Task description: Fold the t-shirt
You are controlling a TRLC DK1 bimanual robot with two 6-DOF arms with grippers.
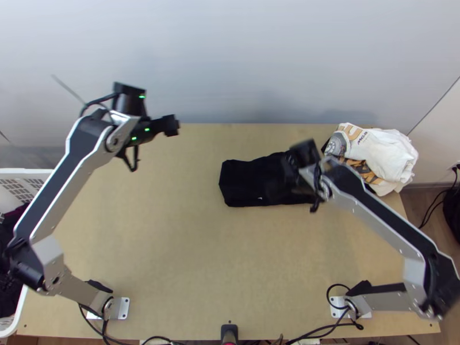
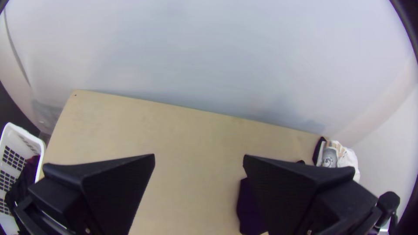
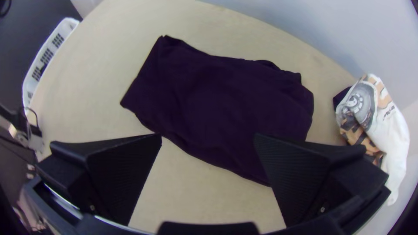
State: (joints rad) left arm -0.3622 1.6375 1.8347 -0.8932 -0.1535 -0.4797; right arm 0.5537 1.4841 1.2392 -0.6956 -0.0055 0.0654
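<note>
- The t-shirt (image 1: 247, 183) is apparently part-folded, an oblong.
- Left tool (image 2: 199, 157) and right tool (image 3: 209, 137) are spread.
- Next, one end must be pinched and turned over.

My right end effector (image 1: 279, 185) is blurred in top view, covering part of the black t-shirt (image 1: 244, 184). Basket (image 1: 23, 171) at desk's (image 1: 172, 241) left edge: cut off by the frame.

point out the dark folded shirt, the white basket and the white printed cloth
dark shirt (image 3: 226, 100): right wrist view, middle of its cloth
white basket (image 2: 40, 153): left wrist view, its rim
white printed cloth (image 1: 385, 148): top view, its plain white part
</note>
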